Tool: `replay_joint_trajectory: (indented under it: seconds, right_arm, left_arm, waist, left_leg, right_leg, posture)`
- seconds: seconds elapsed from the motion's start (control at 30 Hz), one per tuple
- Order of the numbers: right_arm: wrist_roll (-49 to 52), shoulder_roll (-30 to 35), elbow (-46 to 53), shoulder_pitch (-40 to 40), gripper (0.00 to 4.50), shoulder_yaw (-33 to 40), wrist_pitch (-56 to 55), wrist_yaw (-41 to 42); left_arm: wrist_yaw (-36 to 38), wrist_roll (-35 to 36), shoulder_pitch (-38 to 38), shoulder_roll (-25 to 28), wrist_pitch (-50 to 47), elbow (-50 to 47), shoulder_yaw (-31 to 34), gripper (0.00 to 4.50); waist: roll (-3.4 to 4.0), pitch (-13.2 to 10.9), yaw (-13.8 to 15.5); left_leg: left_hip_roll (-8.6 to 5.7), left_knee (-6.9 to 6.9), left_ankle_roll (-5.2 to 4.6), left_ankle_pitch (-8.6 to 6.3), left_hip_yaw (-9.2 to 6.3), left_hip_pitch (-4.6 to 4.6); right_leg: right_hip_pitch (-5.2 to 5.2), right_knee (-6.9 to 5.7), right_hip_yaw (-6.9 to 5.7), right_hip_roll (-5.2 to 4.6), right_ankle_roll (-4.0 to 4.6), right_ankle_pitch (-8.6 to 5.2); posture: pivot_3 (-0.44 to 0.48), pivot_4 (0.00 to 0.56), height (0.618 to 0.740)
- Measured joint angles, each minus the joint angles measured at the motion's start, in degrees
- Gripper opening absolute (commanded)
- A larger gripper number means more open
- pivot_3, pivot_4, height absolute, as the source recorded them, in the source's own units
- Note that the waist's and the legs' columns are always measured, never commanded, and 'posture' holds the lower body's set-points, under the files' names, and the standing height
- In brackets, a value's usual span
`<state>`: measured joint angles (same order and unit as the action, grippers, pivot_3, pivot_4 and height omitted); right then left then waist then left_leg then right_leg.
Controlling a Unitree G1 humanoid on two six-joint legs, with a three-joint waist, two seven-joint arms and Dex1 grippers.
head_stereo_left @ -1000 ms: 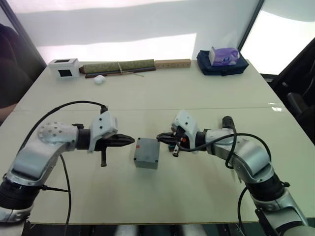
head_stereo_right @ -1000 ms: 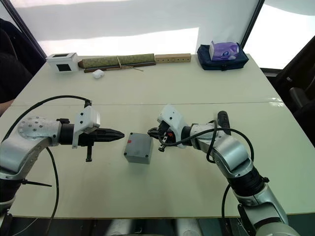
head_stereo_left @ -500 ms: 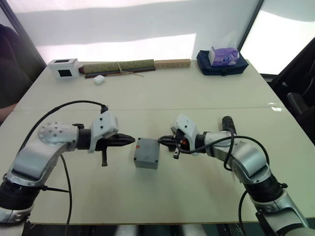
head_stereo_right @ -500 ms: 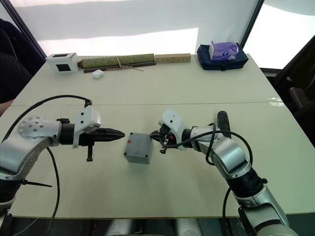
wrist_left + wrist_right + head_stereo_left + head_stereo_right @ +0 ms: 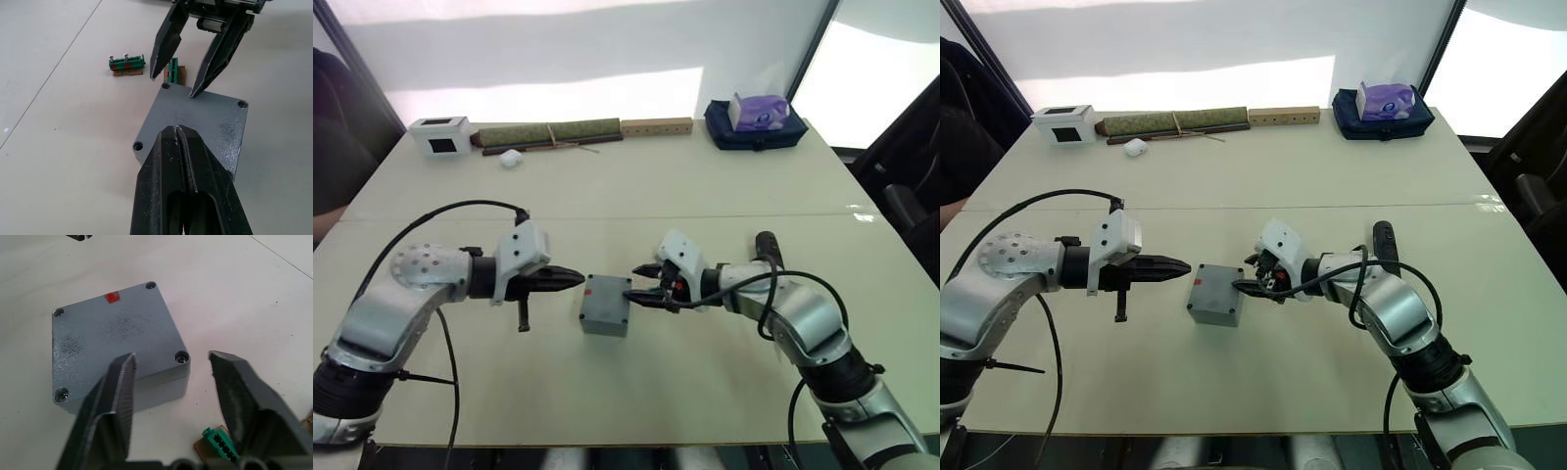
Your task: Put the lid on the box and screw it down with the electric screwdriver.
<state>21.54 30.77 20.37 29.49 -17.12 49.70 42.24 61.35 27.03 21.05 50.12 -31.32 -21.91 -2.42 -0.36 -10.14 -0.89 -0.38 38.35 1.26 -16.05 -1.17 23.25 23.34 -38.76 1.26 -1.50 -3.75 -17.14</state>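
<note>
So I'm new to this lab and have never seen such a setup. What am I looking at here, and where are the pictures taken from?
It is a two-armed humanoid robot at a pale table. Two pictures come from its head, one from each wrist. Between the arms sits the grey box with its lid on. The left hand, fingers shut, points at it; the right hand is open at its opposite side. Neither holds anything. Small green circuit pieces lie nearby; a tissue box and white box sit far back.

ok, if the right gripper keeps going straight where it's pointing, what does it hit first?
Most likely the small square grey metal box with its lid on: the open right gripper points at its near edge, and one finger already overlaps the top. Contact can't be confirmed.
</note>
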Motion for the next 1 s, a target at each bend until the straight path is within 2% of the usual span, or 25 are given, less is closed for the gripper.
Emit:
replay_joint_trajectory:
  seconds: [0.07, 0.1, 0.2, 0.3, 0.33, 0.4, 0.57, 0.77, 1.0]
  right_arm:
    - [0.1, 1.5, 0.6, 0.0, 4.36, 0.5, 0.6, 0.3]
    - [0.1, 2.1, 1.0, 0.1, 4.46, 1.2, 1.0, 0.4]
    - [2.7, 5.4, 4.5, 0.4, 4.46, 5.4, 5.6, 0.7]
    - [5.6, 14.4, 6.4, 3.9, 4.46, 11.3, 17.2, 0.9]
    - [5.7, 19.0, 5.7, 5.1, 4.46, 12.5, 21.2, 0.9]
    - [5.5, 23.9, 3.2, 6.3, 4.46, 14.3, 26.0, 0.6]
    - [5.7, 32.9, -3.7, 10.5, 4.46, 11.6, 35.4, 1.0]
    - [9.3, 34.6, -10.5, 16.6, 4.46, 6.6, 42.3, 1.4]
    - [16.5, 33.9, -19.6, 20.4, 4.46, 1.1, 42.4, -5.8]
  left_arm:
    - [-0.1, 0.6, 0.0, -0.7, -0.7, -0.7, 0.0, 0.00]
    - [-0.1, 1.0, 0.0, -0.7, -0.8, -0.8, 0.0, 0.00]
    - [0.2, 2.2, 0.5, -0.8, -1.0, -2.0, 0.0, 0.00]
    - [1.1, 5.3, 2.8, -1.6, -1.9, -3.9, 0.6, 0.00]
    - [1.0, 6.7, 4.3, -2.4, -2.3, -3.9, 1.0, 0.00]
    - [0.9, 8.1, 5.8, -3.2, -2.9, -4.0, 1.6, 0.00]
    - [0.9, 7.4, 7.0, -4.6, -2.6, -3.2, 0.3, 0.00]
    - [0.9, 6.2, 7.2, -6.0, -1.5, -2.5, -1.3, 0.00]
    - [0.1, 5.4, 7.3, -7.2, -0.8, -2.6, -1.4, 0.00]
  waist:
    - [0.00, 0.0, 0.0]
    - [0.00, 0.0, 0.1]
    - [0.00, 0.0, 0.2]
    - [0.00, 0.0, 0.3]
    - [0.00, 0.0, 0.4]
    - [-0.08, 0.0, 0.3]
    - [0.02, 0.0, -0.2]
    - [0.02, 0.0, -0.1]
    - [0.01, 0.0, 0.1]
  left_leg:
    - [0.00, 0.00, 0.00, 0.00, 0.00, 0.01]
    - [0.00, 0.00, 0.00, 0.00, 0.00, 0.01]
    - [0.00, 0.00, 0.00, 0.00, -0.01, 0.04]
    - [-0.06, 0.04, 0.00, 0.00, -0.02, 0.04]
    - [-0.07, 0.05, 0.00, 0.00, -0.02, 0.04]
    - [-0.05, 0.02, -0.01, 0.00, -0.03, 0.02]
    - [-0.01, -0.11, -0.01, 0.00, 0.04, 0.00]
    - [0.01, -0.06, -0.01, 0.00, 0.08, 0.01]
    - [0.00, -0.06, -0.01, 0.00, 0.10, 0.07]
  right_leg:
    - [0.00, 0.00, 0.00, -0.01, 0.00, 0.00]
    - [0.00, 0.01, 0.00, -0.01, 0.00, 0.00]
    - [0.01, 0.01, -0.01, -0.02, 0.00, 0.00]
    - [-0.04, 0.02, -0.02, -0.10, 0.00, 0.00]
    - [-0.03, 0.03, -0.03, -0.13, 0.00, 0.00]
    - [-0.06, 0.08, -0.03, -0.07, 0.01, 0.00]
    - [0.05, 0.06, 0.05, 0.01, 0.02, -0.01]
    - [0.04, 0.06, 0.08, 0.01, 0.01, -0.01]
    - [0.05, 0.13, 0.07, -0.02, 0.01, 0.00]
  posture:
    - [0.000, 0.150, 0.740]
    - [0.000, 0.150, 0.740]
    - [0.000, 0.150, 0.740]
    - [0.000, 0.150, 0.740]
    - [0.000, 0.150, 0.740]
    - [0.000, 0.150, 0.740]
    - [0.000, 0.150, 0.740]
    - [0.000, 0.150, 0.740]
    - [0.000, 0.150, 0.740]
